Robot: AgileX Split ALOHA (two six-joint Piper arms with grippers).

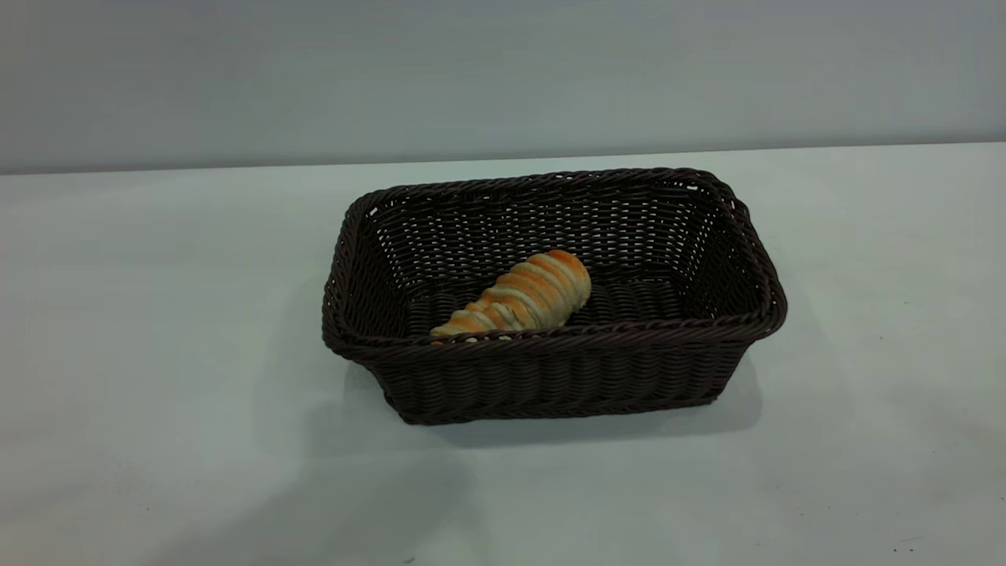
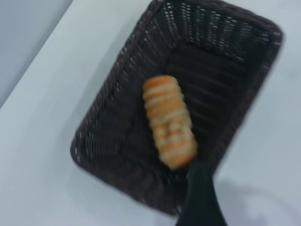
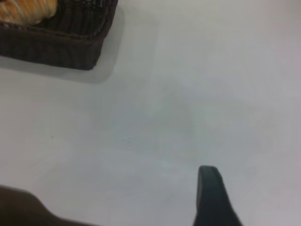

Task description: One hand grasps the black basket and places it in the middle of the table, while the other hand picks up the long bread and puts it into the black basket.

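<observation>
The black basket (image 1: 550, 369) stands on the table (image 1: 157, 314) near its middle. The long bread (image 1: 523, 303) lies inside it on the floor, tapered end toward the front rim. In the left wrist view the basket (image 2: 117, 132) and the bread (image 2: 169, 122) are seen from above. Only one finger (image 2: 200, 195) of my left gripper shows, above the basket's rim, apart from the bread and holding nothing. My right gripper (image 3: 117, 197) is open and empty over bare table beside the basket's corner (image 3: 61, 47), with one finger (image 3: 211, 197) in clear view. Neither arm shows in the exterior view.
Bare pale tabletop lies all round the basket. The table's far edge (image 1: 503, 161) meets a plain grey wall. A few tiny dark specks (image 1: 880, 338) dot the right side of the table.
</observation>
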